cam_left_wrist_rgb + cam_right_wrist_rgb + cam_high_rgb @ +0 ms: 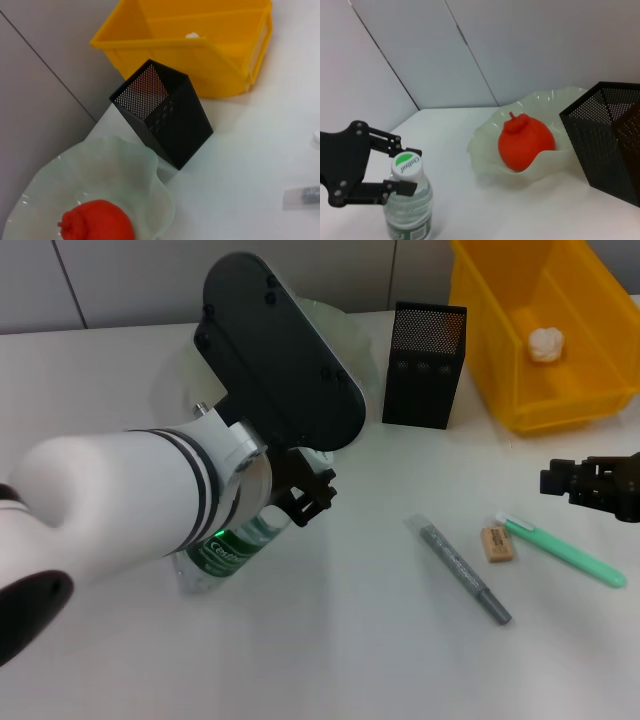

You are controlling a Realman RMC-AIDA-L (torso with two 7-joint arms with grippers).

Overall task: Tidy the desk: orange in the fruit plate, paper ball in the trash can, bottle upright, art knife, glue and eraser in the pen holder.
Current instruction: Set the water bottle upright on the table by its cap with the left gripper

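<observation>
The clear bottle [407, 200] with a green-and-white label is held tilted by my left gripper, partly hidden under my left arm in the head view [228, 552]. My left gripper [410, 169] [300, 502] is shut on the bottle at its white cap. Inside the pale-green fruit plate [485, 160] [145, 165] lies the orange [526, 141] [97, 222]. The paper ball [545, 343] rests in the yellow trash can [500, 390] [200, 55]. The black mesh pen holder [425, 365] [170, 115] stands between plate and bin. The tan eraser [498, 543] lies on the table. My right gripper [590, 485] hovers at the right edge.
A grey pen-shaped stick [460, 570] lies left of the eraser and a green pen-shaped tool [565, 550] lies to its right. A grey wall runs behind the table. My left arm [120, 510] covers most of the fruit plate in the head view.
</observation>
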